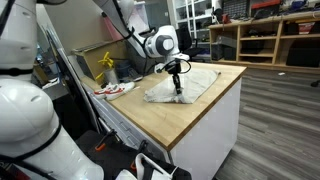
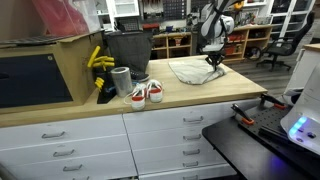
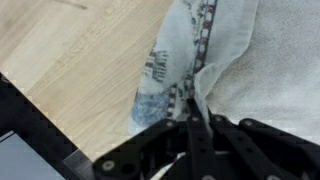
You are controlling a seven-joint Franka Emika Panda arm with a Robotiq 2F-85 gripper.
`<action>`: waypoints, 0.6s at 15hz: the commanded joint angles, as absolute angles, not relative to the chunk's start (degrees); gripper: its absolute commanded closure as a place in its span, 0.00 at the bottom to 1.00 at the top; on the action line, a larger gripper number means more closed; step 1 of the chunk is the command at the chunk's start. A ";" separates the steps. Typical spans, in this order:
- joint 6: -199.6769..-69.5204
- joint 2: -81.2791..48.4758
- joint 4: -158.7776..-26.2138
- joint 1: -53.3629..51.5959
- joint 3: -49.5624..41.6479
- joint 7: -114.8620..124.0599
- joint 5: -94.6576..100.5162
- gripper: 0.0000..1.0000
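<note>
And here's the white towel (image 3: 235,55), lying rumpled on the wooden countertop (image 3: 80,70). The wrist view shows it close up: pale fabric with a faded blue-grey print and a dark patterned strip running along one edge. A ridge of cloth rises right where the gripper (image 3: 195,125) meets it. The black fingers are pressed together with hardly a gap, pinching that fold of the towel between their tips.

In both exterior views the towel (image 1: 190,85) (image 2: 190,70) is spread out, a little creased, near the far end of the countertop (image 1: 200,120) (image 2: 205,95). The gripper (image 1: 179,92) (image 2: 215,63) comes straight down onto it, close to one of its edges. Most of the cloth lies flat on the wood, and whether the pinched part is raised off the surface is hard to tell from this far away.

Well apart from the towel, towards the other end, a pair of white sneakers (image 2: 145,93) (image 1: 113,90) with red trim sits side by side near the counter's edge. Just beside them stands a grey cup (image 2: 121,80). Behind it is a black bin (image 2: 127,48), with a yellow object (image 2: 98,62) next to the bin. White drawers (image 2: 160,130) run below the countertop.
</note>
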State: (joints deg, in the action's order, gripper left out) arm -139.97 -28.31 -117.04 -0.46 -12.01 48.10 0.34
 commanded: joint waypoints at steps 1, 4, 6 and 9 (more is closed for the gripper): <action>-140.20 -30.17 -114.35 -0.46 -12.73 51.73 -0.76 0.99; -139.87 -31.05 -112.93 -0.11 -13.06 53.74 -0.94 0.99; -139.78 -31.63 -111.93 0.18 -13.26 54.81 -1.13 0.99; -139.89 -32.83 -110.27 0.46 -13.54 56.88 -1.16 0.99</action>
